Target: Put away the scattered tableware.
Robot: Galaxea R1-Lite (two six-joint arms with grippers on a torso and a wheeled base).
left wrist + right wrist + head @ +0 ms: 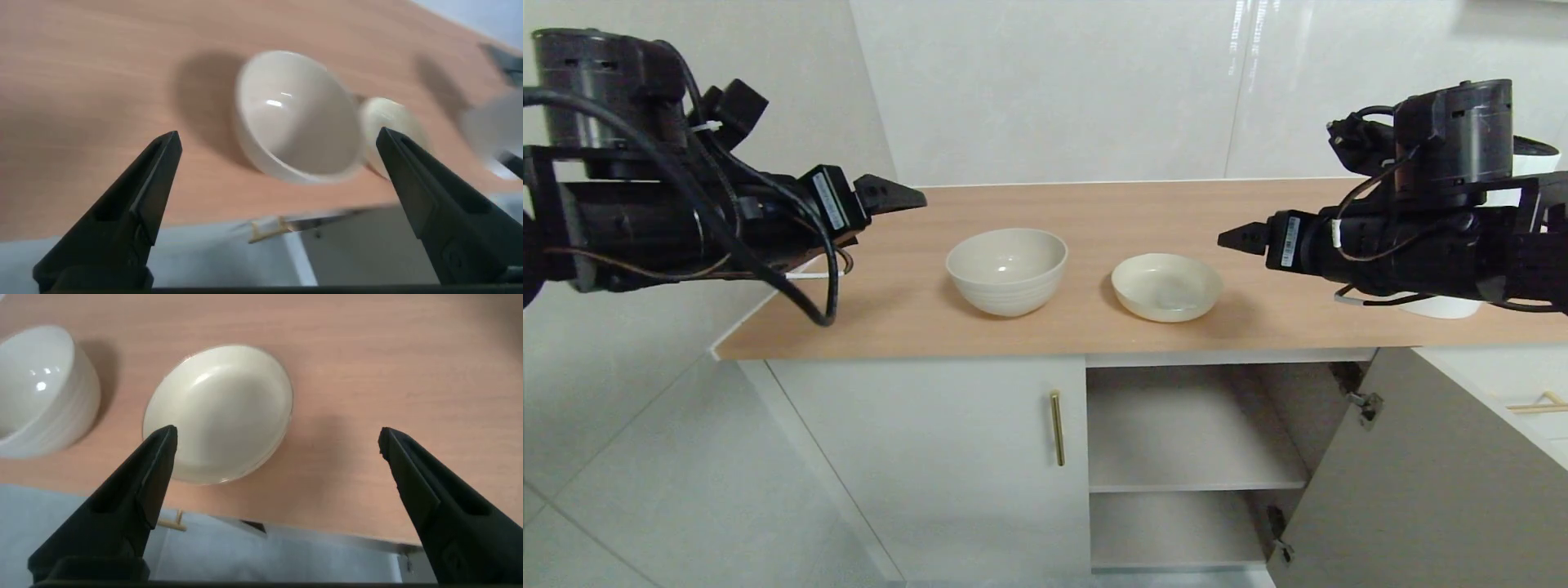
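Two pieces of tableware stand on the wooden countertop (1111,208): a deep cream bowl (1006,269) and, to its right, a shallow cream dish (1166,286). My left gripper (907,197) hovers left of the bowl, above the counter's left end, pointing right. In the left wrist view it (278,139) is open, with the bowl (298,114) and the dish (392,131) beyond its fingers. My right gripper (1235,238) hangs just right of the dish, pointing left. It (278,434) is open and holds nothing, with the dish (216,412) below it and the bowl (41,388) off to the side.
Under the counter the right cabinet door (1388,490) is swung open, showing two bare shelves (1192,457). The left door (931,457) is closed and has a gold handle (1057,427). A white object (1441,308) sits on the counter behind my right arm.
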